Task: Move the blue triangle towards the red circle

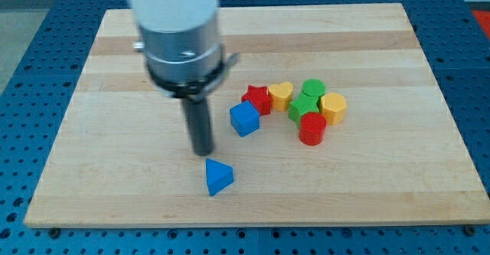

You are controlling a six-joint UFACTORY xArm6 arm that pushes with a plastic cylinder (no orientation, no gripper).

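The blue triangle (218, 177) lies on the wooden board (115, 171) near the view's bottom, left of centre. The red circle (312, 129) stands to the view's right and a little higher, at the bottom of a cluster of blocks. My tip (202, 152) is just above and to the left of the blue triangle, close to it; I cannot tell if they touch. The rod hangs from a grey and white arm end (178, 33) at the view's top left.
The cluster holds a blue cube (244, 119), a red star (257, 99), a yellow heart (280, 95), a green circle (312, 89), a green block (302, 108) and a yellow hexagon (333, 107). Blue matting surrounds the board.
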